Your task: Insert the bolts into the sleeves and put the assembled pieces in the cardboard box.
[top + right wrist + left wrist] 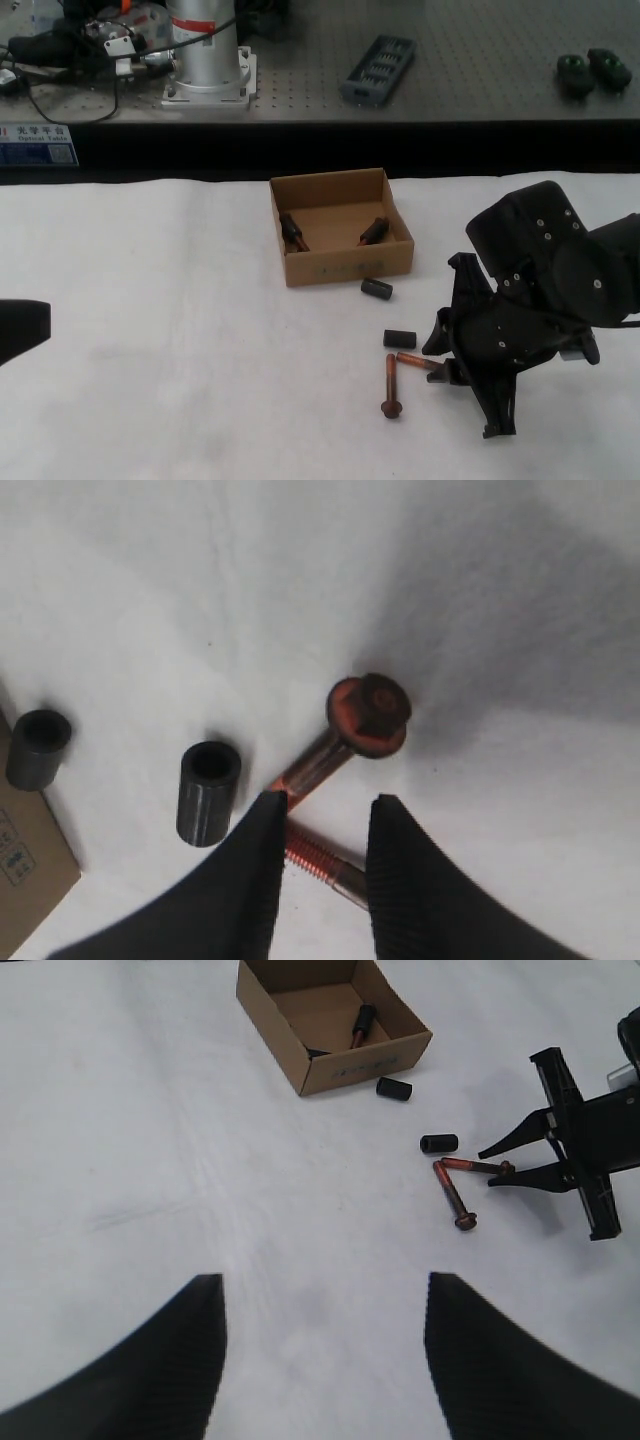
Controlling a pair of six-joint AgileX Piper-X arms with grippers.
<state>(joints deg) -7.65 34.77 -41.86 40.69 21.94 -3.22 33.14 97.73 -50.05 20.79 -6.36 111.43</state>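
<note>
Right jaws parted astride one copper-coloured metal bolt (322,860) lying on the white desk (150,300), second bolt (391,380) and short black cylindrical sleeve (399,338) just beside, brown cardboard box (345,268) near, left jaws apart over the desk.

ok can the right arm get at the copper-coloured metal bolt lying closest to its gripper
Probably yes: the right gripper is open and straddles that bolt at its head end, with nothing over it. The other bolt lies close, so it might get nudged.

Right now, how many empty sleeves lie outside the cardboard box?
2. One sleeve by the cardboard box's front wall; the other beside the loose bolts. The arm could hide more.
</note>
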